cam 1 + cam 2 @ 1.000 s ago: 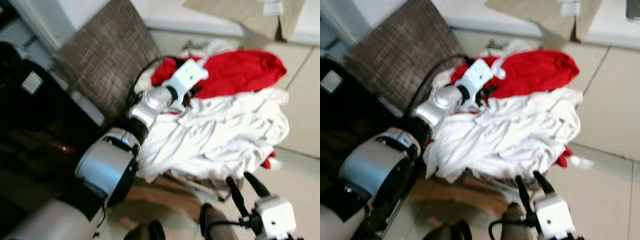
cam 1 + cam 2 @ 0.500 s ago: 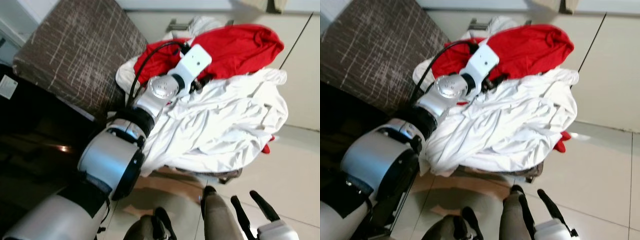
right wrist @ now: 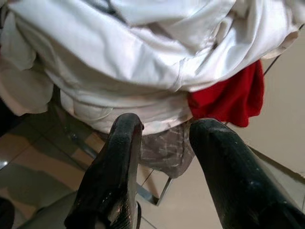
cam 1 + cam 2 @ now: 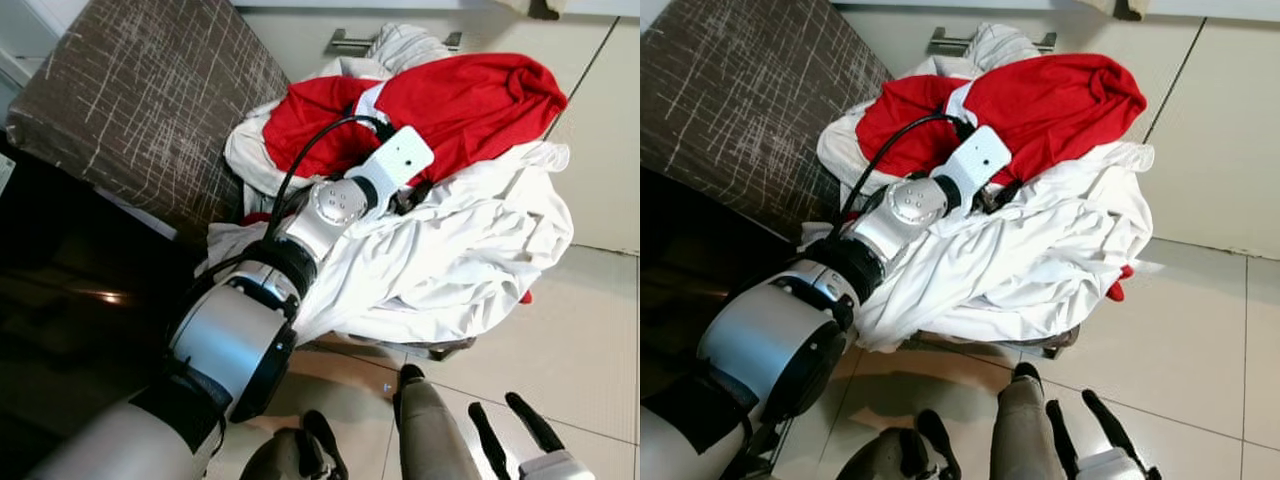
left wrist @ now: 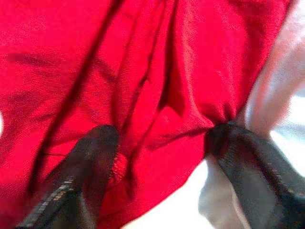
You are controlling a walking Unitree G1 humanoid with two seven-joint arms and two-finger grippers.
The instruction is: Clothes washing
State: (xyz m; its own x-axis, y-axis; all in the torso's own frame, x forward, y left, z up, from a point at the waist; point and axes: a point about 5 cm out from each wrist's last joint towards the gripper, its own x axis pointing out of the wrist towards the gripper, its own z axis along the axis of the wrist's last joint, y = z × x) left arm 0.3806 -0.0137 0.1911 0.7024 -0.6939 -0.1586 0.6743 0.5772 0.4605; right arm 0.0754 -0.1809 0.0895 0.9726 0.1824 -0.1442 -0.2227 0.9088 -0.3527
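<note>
Reaching: left gripper point(image 5: 162, 138) pressed into red garment point(image 4: 470, 100) at centre of frame, 2 fingers point(image 5: 90, 157) spread apart with red cloth bunched between them
Clothes pile: white garment point(image 4: 450, 260) heaped under the red one, centre right, on a chair point(image 4: 1060, 345) barely visible beneath
Right gripper point(image 3: 164, 138): lower right, fingers parted, holding nothing, near pile's lower edge
Upper left: brown woven panel point(image 4: 150, 90)
Floor: beige tiles point(image 4: 590, 340)
</note>
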